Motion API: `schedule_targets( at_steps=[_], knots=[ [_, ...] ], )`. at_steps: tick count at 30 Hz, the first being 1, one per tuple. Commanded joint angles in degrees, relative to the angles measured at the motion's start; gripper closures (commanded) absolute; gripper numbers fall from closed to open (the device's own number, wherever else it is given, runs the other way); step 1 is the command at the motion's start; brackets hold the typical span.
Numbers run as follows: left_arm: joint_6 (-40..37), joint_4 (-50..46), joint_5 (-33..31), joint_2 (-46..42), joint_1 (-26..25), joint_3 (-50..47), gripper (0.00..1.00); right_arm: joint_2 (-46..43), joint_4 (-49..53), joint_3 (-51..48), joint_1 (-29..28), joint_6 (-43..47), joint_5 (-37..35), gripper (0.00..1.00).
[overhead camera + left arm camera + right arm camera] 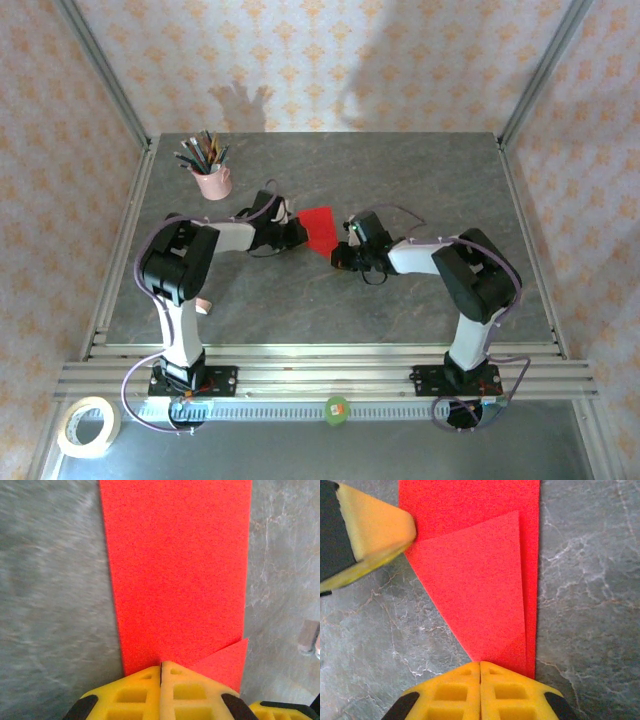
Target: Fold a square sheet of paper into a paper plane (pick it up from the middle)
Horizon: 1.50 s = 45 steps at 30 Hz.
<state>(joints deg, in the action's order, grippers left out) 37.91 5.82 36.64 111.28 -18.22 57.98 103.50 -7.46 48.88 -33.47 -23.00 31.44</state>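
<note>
Two grippers bear down on a half-made paper plane (318, 228) lying flat at the middle of the grey table (420, 190), between the arms. The red sheet shows one slanted flap laid over a long strip and narrowing toward the right gripper (480, 667), so the step in hand looks like setting a nose fold, with the dart far from finished. The left gripper (161, 672) has its yellow fingers almost together with a slight gap, its tip meeting the paper's near edge beside a small turned-up corner. The right gripper's fingers are shut tight, touching the pointed end where flap and strip converge. Neither appears to pinch the sheet; the right seems to pin it to the table while the left moves over it. Next probably comes a matching fold, which calls for one tip to hold the thin paper down while the other opens and lifts an edge.
</note>
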Motion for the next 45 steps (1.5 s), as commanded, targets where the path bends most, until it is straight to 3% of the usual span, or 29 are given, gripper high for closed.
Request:
schedule_targets(
  at_steps=[1,10,17,25,32,39,45],
  knots=[
    [-0.96,-0.93,-4.94,-1.1,3.57,-3.1,0.89,1.83,9.56,-0.12,1.0,4.13,0.1,0.92],
    [3.9,3.17,-4.76,-12.78,3.89,-6.76,0.79,-4.83,3.25,4.29,1.04,2.55,5.06,0.85],
    [10.49,9.63,-3.36,-19.0,3.34,-12.65,0.64,-4.7,-5.49,2.3,1.01,-6.37,0.37,0.74],
    [13.9,12.3,-1.15,-17.13,0.28,-13.95,0.54,0.13,-5.72,4.86,1.11,-10.35,-4.94,0.67],
    [15.39,12.85,-0.34,-13.02,-1.72,-12.26,0.54,3.56,-3.91,6.74,1.19,-9.91,-4.68,0.67],
    [17.27,12.76,-0.61,-9.99,-2.52,-11.33,0.69,5.73,-1.38,6.96,1.31,-9.82,-4.9,0.68],
    [18.15,12.63,-0.58,-7.98,-2.96,-10.02,0.7,6.26,-1.15,5.77,1.52,-10.07,-4.45,0.68]
  ],
)
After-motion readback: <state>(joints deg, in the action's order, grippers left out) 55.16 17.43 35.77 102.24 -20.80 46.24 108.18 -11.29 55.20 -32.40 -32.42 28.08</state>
